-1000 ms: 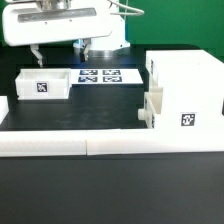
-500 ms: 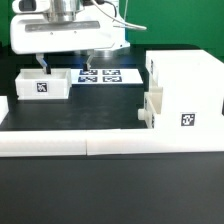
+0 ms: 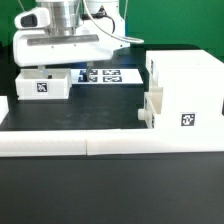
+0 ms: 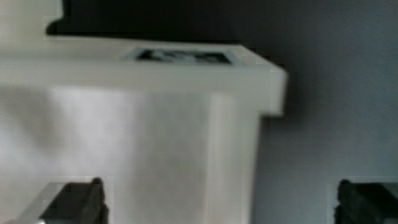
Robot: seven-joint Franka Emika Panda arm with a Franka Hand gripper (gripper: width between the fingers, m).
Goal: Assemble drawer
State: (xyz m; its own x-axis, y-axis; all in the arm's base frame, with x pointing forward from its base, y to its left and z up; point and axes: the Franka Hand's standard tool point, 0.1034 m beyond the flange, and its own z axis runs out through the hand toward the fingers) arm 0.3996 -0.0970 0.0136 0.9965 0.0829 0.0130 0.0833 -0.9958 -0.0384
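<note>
Now the pincer [image 4: 219,205] is hanging wide open and empty. In the wrist view one fingertip [image 4: 71,200] is showing against the tray [image 4: 160,110] and the other is standing clear past its edge, over the dark table [image 3: 80,120]. Over the last second it has been dropping, so it is now sitting low over the tray, which is lying just beside the marker board on the exterior view's left. That is probably setting up a grasp on a tray wall. The arm [image 3: 60,30] is pointing straight down. The shell [image 3: 185,85] is standing on the board's other side, untouched.
</note>
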